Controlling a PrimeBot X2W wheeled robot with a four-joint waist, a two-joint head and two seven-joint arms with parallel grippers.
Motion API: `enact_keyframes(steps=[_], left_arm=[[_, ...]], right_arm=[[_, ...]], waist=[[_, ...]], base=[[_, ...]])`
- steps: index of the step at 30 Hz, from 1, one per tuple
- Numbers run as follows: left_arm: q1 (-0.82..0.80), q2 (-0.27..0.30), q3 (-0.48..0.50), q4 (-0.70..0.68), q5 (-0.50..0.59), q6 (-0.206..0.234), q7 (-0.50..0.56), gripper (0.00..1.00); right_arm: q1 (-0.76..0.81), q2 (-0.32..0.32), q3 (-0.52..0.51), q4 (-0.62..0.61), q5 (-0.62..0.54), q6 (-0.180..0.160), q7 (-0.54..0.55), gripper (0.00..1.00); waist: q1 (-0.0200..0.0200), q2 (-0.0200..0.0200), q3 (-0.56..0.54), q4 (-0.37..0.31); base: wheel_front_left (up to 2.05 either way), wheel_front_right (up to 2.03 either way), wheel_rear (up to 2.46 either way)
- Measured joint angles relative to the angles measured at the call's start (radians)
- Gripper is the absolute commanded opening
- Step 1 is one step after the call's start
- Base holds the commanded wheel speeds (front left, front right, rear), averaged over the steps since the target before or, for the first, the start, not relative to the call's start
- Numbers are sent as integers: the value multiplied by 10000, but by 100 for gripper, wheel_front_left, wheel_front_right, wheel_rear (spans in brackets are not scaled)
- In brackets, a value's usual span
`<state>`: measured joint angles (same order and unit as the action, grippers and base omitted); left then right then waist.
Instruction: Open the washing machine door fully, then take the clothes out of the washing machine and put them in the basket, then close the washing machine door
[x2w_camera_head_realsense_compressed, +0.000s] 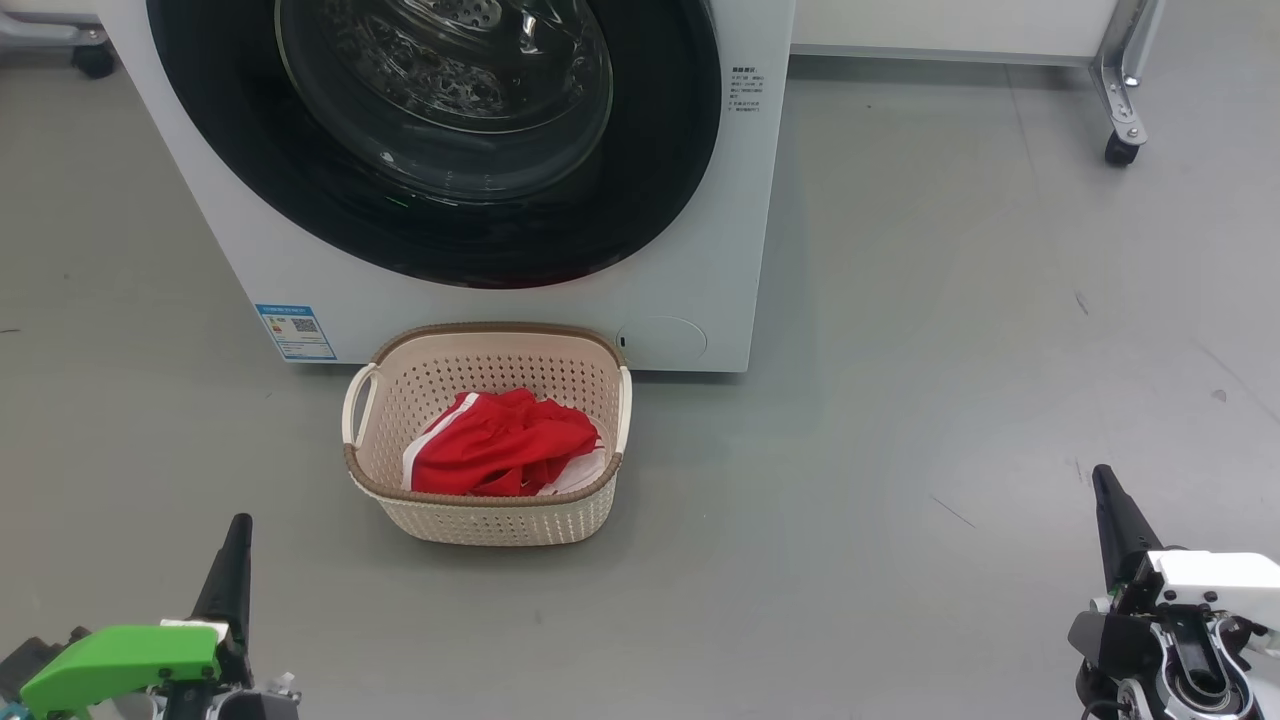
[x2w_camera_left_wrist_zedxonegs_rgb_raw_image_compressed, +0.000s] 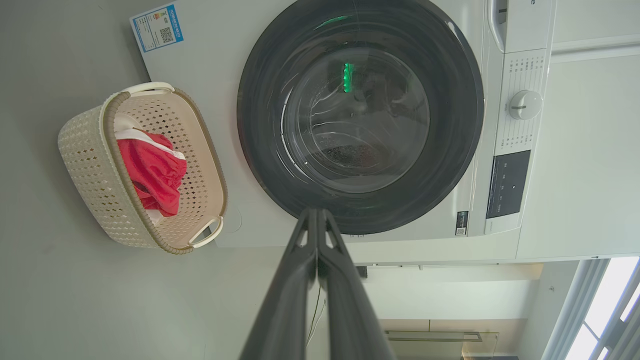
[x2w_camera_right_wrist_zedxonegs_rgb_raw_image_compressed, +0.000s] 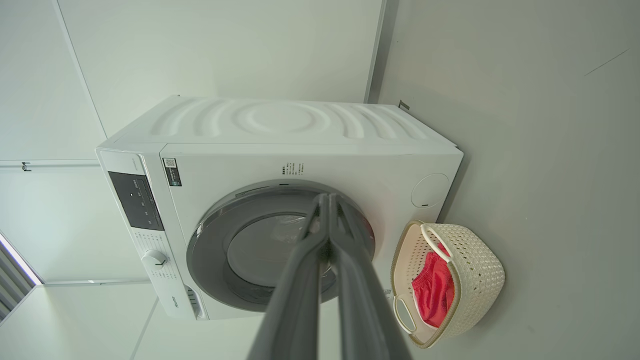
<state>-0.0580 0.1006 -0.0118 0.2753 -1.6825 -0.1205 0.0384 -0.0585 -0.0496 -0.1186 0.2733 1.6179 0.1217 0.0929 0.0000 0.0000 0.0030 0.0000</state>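
Red fabric clothes (x2w_camera_head_realsense_compressed: 500, 445) with white stripes lie heaped in the cream perforated plastic basket (x2w_camera_head_realsense_compressed: 480, 328) with a brown woven-look rim, standing just before the white front-loading washing machine (x2w_camera_head_realsense_compressed: 700, 300), likely to keep the carry from the drum (x2w_camera_left_wrist_zedxonegs_rgb_raw_image_compressed: 345, 152) short. Its round door (x2w_camera_head_realsense_compressed: 250, 190) with glossy black rim and bulging glass (x2w_camera_head_realsense_compressed: 450, 150) sits flush, apparently shut, while the left gripper (x2w_camera_head_realsense_compressed: 238, 535) and right gripper (x2w_camera_head_realsense_compressed: 1103, 485) rest low, well apart from it, fingers pressed together on nothing, as suits a finished job. Reflections hide whether any garment lies behind the glass, and the head view cuts off the door's top.

Green-cased left tool (x2w_camera_head_realsense_compressed: 240, 522), white-cased right tool (x2w_camera_head_realsense_compressed: 1101, 474), dark fingers (x2w_camera_head_realsense_compressed: 224, 588)
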Motion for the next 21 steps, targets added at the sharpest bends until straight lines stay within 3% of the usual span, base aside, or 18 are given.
enact_keyframes(steps=[21], left_arm=[[0,-19,36,-13,2,0,2,0]], right_arm=[[0,4,-6,0,0,0,2,0]], waist=[[0,0,0,0]], base=[[0,0,0]])
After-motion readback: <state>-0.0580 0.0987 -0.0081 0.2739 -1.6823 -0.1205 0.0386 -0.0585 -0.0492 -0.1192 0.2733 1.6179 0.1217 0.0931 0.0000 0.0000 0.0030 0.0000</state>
